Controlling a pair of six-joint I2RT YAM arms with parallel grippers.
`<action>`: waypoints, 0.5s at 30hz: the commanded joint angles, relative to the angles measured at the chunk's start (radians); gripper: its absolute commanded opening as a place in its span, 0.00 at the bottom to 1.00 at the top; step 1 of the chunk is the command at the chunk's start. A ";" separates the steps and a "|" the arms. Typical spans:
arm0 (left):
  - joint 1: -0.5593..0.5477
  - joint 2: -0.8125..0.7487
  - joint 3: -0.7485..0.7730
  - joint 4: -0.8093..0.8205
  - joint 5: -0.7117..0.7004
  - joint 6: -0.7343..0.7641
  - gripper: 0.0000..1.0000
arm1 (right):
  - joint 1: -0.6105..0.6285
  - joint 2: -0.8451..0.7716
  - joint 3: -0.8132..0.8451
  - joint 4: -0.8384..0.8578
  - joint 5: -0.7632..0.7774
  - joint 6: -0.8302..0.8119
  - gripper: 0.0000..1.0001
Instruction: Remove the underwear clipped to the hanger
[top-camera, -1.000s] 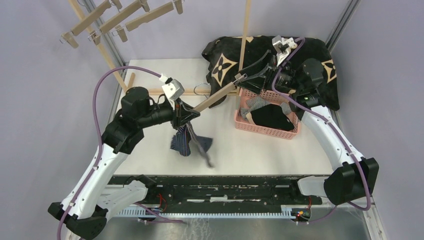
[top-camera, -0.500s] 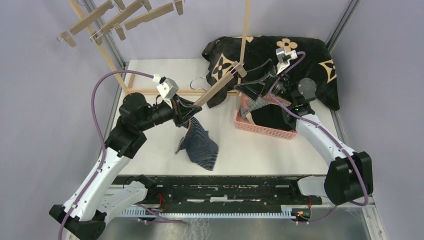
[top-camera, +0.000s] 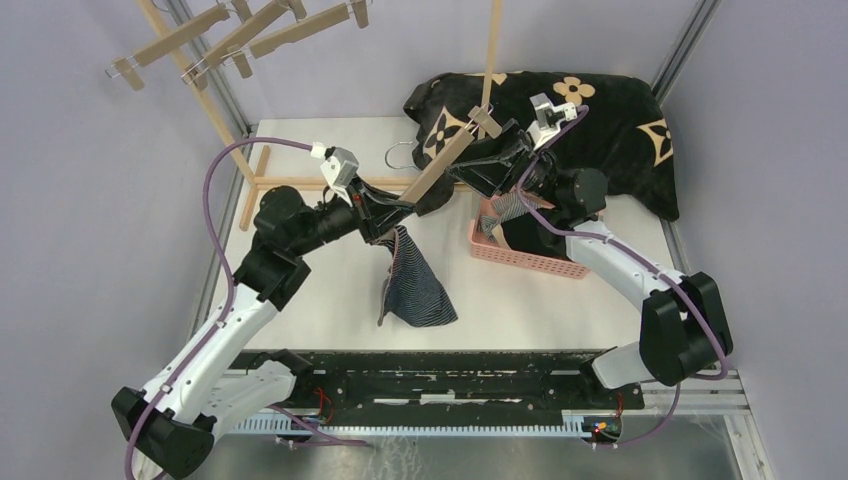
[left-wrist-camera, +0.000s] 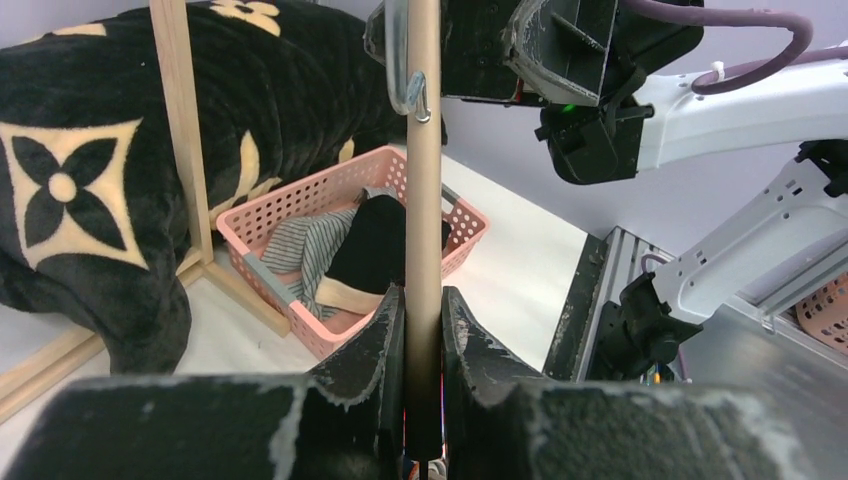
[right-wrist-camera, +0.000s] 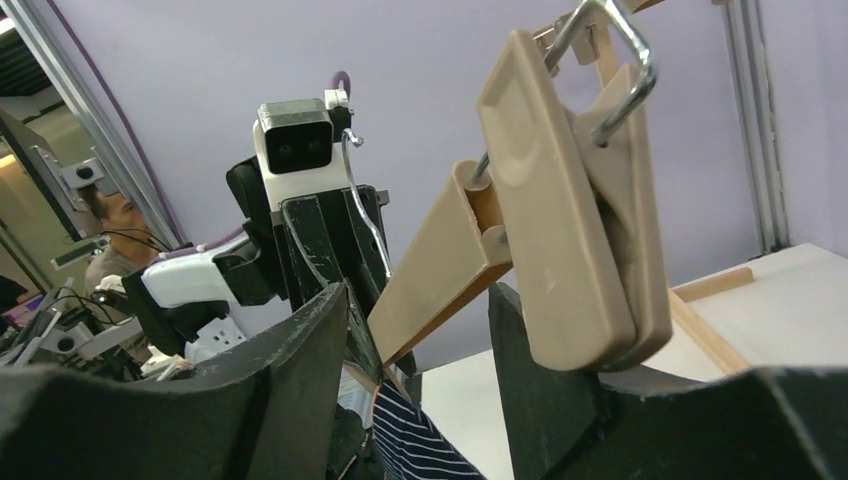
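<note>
Shifted toward the desk's right edge, limp, light navy boxers (top-camera: 412, 285) hang from the hanger (left-wrist-camera: 424, 200) that my left gripper (left-wrist-camera: 423, 320) clamps; my right gripper (right-wrist-camera: 418, 320) gapes around it, so pinch the cloth high, near the hanger.

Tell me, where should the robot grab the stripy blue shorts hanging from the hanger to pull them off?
Probably the narrow top of the stripy blue shorts, just under the hanger, where the cloth gathers tight. Come from the basket side with the right gripper, since the left gripper holds the hanger on the other side.
</note>
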 joint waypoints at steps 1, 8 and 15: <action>-0.001 0.008 -0.014 0.185 0.018 -0.094 0.03 | 0.019 0.002 0.054 0.078 0.009 -0.001 0.61; -0.001 0.037 -0.044 0.297 0.078 -0.179 0.03 | 0.028 0.008 0.076 0.069 0.027 -0.020 0.59; -0.001 0.047 -0.063 0.346 0.099 -0.215 0.03 | 0.029 0.008 0.099 0.046 0.029 -0.038 0.44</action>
